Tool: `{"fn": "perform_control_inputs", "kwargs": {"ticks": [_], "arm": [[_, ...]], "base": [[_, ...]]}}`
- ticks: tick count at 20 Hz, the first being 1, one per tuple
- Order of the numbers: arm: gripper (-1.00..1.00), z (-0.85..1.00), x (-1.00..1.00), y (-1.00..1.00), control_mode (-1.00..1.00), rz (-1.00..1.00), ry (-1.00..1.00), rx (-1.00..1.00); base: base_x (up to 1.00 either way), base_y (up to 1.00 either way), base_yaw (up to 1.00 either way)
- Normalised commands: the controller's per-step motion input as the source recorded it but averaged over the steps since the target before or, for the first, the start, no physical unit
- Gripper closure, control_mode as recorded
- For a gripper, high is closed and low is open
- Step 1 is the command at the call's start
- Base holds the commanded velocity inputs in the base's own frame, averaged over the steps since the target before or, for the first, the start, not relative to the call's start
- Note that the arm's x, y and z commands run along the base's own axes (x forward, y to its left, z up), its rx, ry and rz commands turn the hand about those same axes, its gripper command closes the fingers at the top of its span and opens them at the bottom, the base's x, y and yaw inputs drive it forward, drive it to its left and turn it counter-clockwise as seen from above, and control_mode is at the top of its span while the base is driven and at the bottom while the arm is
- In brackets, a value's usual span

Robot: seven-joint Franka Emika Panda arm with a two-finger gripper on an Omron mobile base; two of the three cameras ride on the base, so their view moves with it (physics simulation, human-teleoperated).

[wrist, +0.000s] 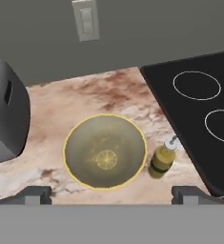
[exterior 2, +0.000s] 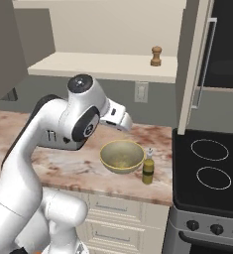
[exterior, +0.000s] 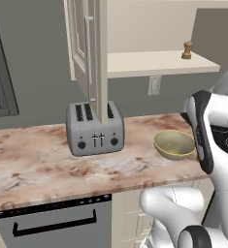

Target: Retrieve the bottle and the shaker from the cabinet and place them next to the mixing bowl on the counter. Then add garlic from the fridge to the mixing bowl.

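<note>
I've got the counter (exterior: 33, 160) in front of me, cream cabinet (exterior 2: 192, 59) door swung open above it, black stovetop (exterior 2: 207, 168) off to the right. The toaster (exterior: 95, 128) sits on the stone left of the mixing bowl (exterior 2: 121, 156). The bottle (exterior 2: 148, 168) stands upright just right of the bowl, between it and the stovetop, close but I can't tell if touching. The shaker (exterior 2: 156, 56) is on the cabinet shelf. My gripper (wrist: 111, 194) hangs over the bowl, jaws spread wide, holding nothing.
</note>
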Motion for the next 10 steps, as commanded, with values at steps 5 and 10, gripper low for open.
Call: {"fn": "perform_control_inputs", "kwargs": {"ticks": [5,10], "arm": [[-1.0,0.8,-0.16,0.06,-1.0,-0.29,-0.11,0.0],[-1.0,0.61,0.0,0.12,-1.0,-0.1,-0.2,0.0]], "base": [[0.0,0.0,0.0],[0.0,0.0,0.0]]}}
